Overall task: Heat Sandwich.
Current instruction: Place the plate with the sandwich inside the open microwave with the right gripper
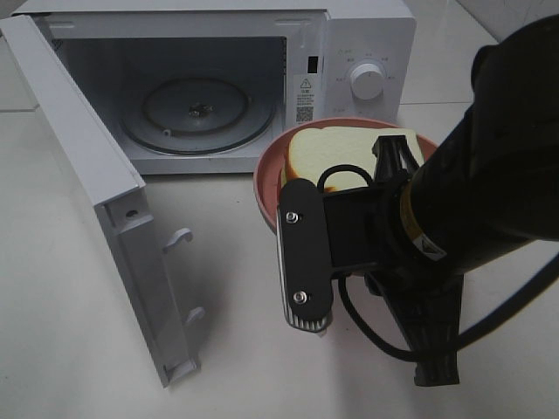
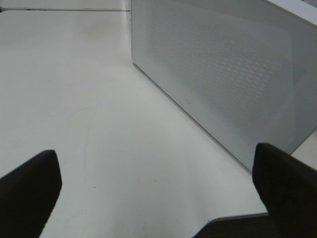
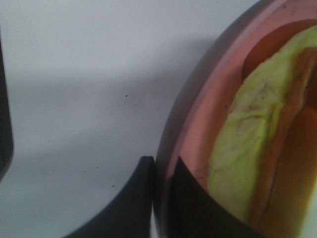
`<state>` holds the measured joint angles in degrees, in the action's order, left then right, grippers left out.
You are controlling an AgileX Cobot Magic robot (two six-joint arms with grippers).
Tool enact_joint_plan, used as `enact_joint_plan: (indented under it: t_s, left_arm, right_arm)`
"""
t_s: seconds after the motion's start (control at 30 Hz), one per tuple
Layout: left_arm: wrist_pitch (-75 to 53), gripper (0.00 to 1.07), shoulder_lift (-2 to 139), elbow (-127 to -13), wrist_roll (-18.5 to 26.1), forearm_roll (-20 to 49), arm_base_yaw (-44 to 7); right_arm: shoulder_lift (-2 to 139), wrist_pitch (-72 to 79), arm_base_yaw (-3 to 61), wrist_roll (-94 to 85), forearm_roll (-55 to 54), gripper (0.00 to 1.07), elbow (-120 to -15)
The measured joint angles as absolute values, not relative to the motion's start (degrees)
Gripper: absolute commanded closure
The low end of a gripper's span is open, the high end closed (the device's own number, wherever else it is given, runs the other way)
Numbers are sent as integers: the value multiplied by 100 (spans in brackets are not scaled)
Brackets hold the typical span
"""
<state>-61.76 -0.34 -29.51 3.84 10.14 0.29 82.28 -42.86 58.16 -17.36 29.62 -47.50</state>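
The sandwich (image 1: 336, 153), white bread with a tan crust, lies on the round pink plate (image 1: 269, 179) in front of the open microwave (image 1: 367, 44), to the right of its cavity. My right gripper (image 1: 390, 161) is shut on the plate's rim. The right wrist view shows its gripper (image 3: 161, 198) pinching the pink rim (image 3: 198, 119), with the sandwich's yellow-green and orange layers (image 3: 247, 148) just beside. My left gripper (image 2: 158, 193) is open and empty over the white table, facing the outside of the microwave door (image 2: 223, 74). It is out of the high view.
The microwave door (image 1: 87, 175) stands swung out to the left, its latch hooks (image 1: 177, 237) facing the plate. The glass turntable (image 1: 196, 109) lies in the cavity. My right arm's black bulk (image 1: 489, 175) hides the table's right side.
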Motion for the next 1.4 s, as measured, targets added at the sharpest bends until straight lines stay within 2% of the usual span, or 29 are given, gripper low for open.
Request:
enact_joint_plan:
  t_s: [0.47, 1.0, 1.4]
  left_arm:
    - [-6176, 9, -34, -2951, 384, 1014, 29]
    - [-6176, 9, -34, -2951, 384, 1014, 29]
    - [-6176, 9, -34, -2951, 384, 1014, 29]
  right_arm:
    - [8228, -3942, 5816, -2172, 2962, 105, -4750]
    - [8228, -3919, 5804, -4091, 2962, 105, -4750]
    - [8228, -3426, 5191, -5724, 2131, 107, -4750]
